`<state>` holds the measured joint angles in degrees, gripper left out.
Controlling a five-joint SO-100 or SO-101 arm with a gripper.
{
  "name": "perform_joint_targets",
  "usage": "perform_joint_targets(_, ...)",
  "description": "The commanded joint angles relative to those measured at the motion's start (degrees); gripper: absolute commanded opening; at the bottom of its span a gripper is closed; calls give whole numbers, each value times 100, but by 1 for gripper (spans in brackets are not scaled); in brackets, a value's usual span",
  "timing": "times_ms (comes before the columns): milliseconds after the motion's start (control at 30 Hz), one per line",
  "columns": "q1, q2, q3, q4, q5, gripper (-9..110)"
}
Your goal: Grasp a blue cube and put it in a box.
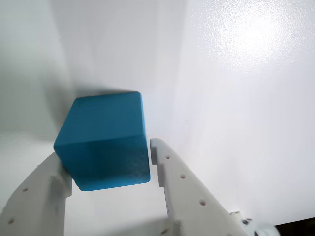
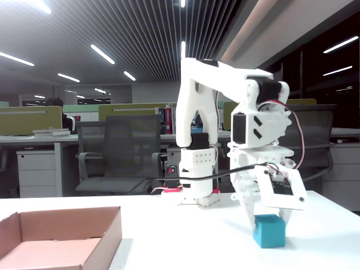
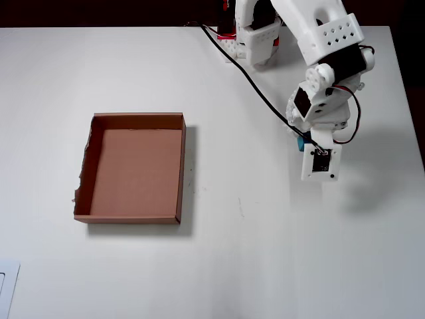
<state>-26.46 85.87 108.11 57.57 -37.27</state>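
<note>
Wrist view: claw point(image 1: 106, 160) open, one finger either side of the cube point(image 1: 103, 142). Left finger touches or nearly touches the cube's lower-left corner; right finger sits just beside its right face, a thin gap showing. Cube reaches toward 12 o'clock past the fingertips, turned slightly off square to the jaws.

Fixed view: cube point(image 2: 269, 231) rests on the desk point(image 2: 185, 242), not lifted, claw point(image 2: 269, 220) straddling it from above.

Overhead view: cube point(image 3: 301, 141) mostly hidden under the arm. Box point(image 3: 180, 166) lies well apart at 9 o'clock, empty.

Judgement: closing should seat the grip; the off-square face may twist the cube.
</note>
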Motion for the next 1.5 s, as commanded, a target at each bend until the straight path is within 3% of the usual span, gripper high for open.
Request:
perform_joint_targets(0,-44,9,-193,-70,26,17)
perform_joint_targets(967,396,949,-589,439,281,14)
perform_joint_targets(1467,1854,1617,-1415,1556,308,14)
